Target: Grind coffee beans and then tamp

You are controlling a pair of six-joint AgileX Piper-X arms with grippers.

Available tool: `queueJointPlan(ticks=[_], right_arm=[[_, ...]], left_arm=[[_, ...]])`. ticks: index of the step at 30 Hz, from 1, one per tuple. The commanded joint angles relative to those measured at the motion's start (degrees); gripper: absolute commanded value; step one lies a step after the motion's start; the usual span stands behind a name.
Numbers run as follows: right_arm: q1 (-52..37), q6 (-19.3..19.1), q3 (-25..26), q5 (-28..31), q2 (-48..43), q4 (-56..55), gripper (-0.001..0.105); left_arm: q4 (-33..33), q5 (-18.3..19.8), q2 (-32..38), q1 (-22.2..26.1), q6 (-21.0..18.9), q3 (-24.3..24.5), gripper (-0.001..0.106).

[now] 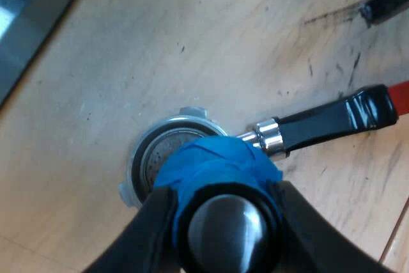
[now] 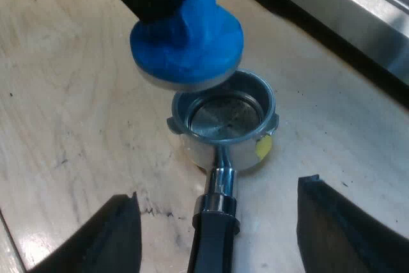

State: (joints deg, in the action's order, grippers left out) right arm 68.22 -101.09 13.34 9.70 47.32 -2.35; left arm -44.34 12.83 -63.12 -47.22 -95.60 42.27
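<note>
Your left gripper (image 1: pixel 225 218) clamps the blue tamper (image 2: pixel 186 39), hovering off-centre over the holder (image 2: pixel 223 118) lying on the table (image 2: pixel 57 94). Your right gripper (image 2: pixel 220 222) gapes wide, empty, astride the handle (image 2: pixel 213 247). Descend now and the tamper may catch the rim (image 2: pixel 271 103), tipping the unheld holder.

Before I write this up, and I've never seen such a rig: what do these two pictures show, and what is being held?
These are two robot arms, each with a camera at its wrist looking past its own two black fingers. In the left wrist view, the left gripper is closed on a blue tamper, held over the basket of a metal holder, not yet inside it. The holder lies on a wooden surface; its dark handle ends in red. In the right wrist view, the right gripper is open, one finger on each side of the handle, holding nothing. An espresso machine stands nearby.
</note>
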Motion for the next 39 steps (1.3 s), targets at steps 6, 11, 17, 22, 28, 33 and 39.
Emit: queueJointPlan(ticks=[6,11,17,22,28,33,39], right_arm=[[-0.02,-0.29,0.13,-0.15,-0.54,0.84,0.055],[-0.02,-0.29,0.13,-0.15,-0.54,0.84,0.055],[-0.02,-0.29,0.13,-0.15,-0.54,0.84,0.055],[-0.02,-0.29,0.13,-0.15,-0.54,0.84,0.055],[-0.02,-0.29,0.13,-0.15,-0.54,0.84,0.055],[-0.02,-0.29,0.13,-0.15,-0.54,0.84,0.055],[-0.02,-0.29,0.13,-0.15,-0.54,0.84,0.055]], left_arm=[[1.03,-0.60,-1.97,-0.21,0.18,-0.01,0.000],[1.04,-0.60,-3.66,-0.21,0.18,-0.01,0.000],[2.94,-0.86,-4.99,-0.21,0.18,-0.01,0.000],[3.15,-3.90,-5.03,-0.09,0.18,-0.01,0.000],[4.85,-3.35,-5.03,0.08,0.18,-0.53,0.000],[5.15,-3.11,-5.03,0.08,0.18,-1.54,0.000],[6.18,-3.11,-5.03,0.08,0.18,-2.01,0.000]])
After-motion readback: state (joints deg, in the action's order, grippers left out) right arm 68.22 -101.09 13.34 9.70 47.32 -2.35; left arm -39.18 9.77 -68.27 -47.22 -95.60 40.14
